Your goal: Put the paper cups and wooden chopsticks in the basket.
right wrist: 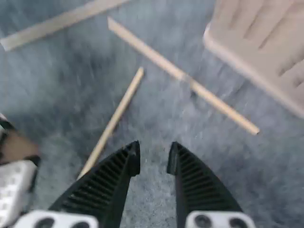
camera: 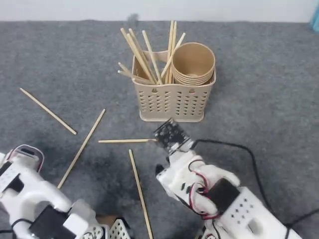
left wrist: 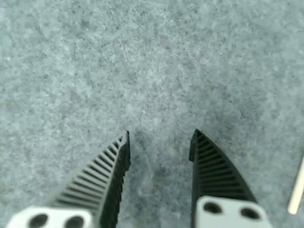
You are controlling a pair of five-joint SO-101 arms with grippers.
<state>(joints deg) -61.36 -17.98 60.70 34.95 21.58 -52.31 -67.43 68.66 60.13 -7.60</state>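
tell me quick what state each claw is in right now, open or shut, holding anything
Left claw: open, holding nothing.
Right claw: open with a narrow gap, holding nothing.

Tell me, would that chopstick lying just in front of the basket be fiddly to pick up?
Probably. The chopstick is thin and lies flat on the grey carpet, so the right hand may struggle to get under it. It looks stiff and light, so it should not bend, but gripped near one end it may tilt.
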